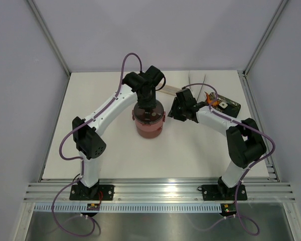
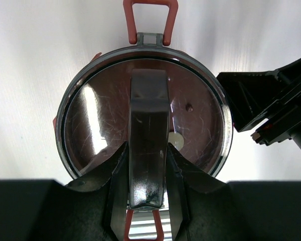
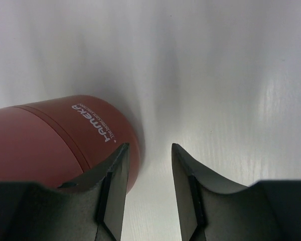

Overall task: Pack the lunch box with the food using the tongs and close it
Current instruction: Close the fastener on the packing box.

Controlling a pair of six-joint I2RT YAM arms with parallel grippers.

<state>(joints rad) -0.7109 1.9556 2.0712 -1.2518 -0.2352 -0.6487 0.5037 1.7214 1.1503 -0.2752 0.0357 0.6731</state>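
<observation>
At the middle of the table [image 1: 115, 150] stands the lunch box [image 1: 149, 129], stacked tall, with its grey lid [image 2: 90, 125] on top. The left gripper [image 2: 147, 148] is squeezed onto the lid's handle [image 2: 148, 110] from both sides. A red latch [image 2: 149, 20] sticks out past the far rim. The right gripper [image 3: 149, 150] hangs just beside the box's red wall, jaws apart and holding nothing. If the left arm pulls sideways, the tall box could tip, or the lid could sit crooked and the latches would miss. The right gripper could bump the box too. Orange food [image 1: 213, 103] shows on the black tray [image 1: 235, 107] near the right edge. Bare table lies in front and to the left; the right side is crowded.
</observation>
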